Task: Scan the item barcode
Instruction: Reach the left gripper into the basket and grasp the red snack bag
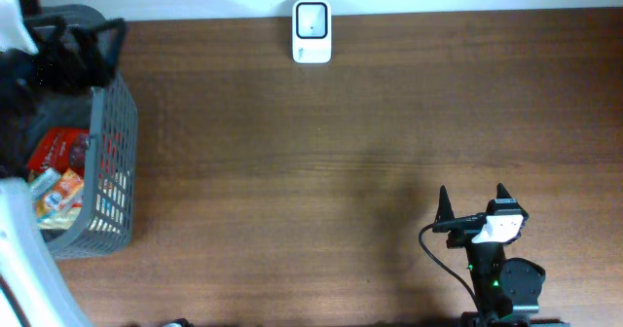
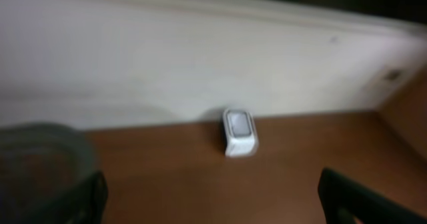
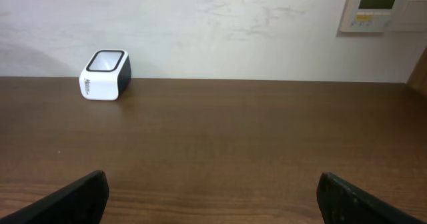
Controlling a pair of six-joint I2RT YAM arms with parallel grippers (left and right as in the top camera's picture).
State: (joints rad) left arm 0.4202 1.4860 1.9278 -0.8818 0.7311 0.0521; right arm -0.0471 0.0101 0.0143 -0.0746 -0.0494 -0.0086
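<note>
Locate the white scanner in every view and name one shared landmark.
Overhead: scanner top centre, at the table's far edge.
Left wrist: scanner just right of centre, at the foot of the wall, blurred.
Right wrist: scanner upper left, at the foot of the wall.
Shared landmark: the white wall behind the scanner.

Brown wood-grain table (image 1: 292, 171) fills the overhead view, its far edge meeting a plain white wall (image 3: 233, 31) with faint scuff marks. Gray slatted basket (image 1: 112, 171) stands upright at the table's left end. High on the wall, at the upper right of the right wrist view: a beige control panel (image 3: 381, 7) with a small greenish screen and a row of buttons beneath.
</note>
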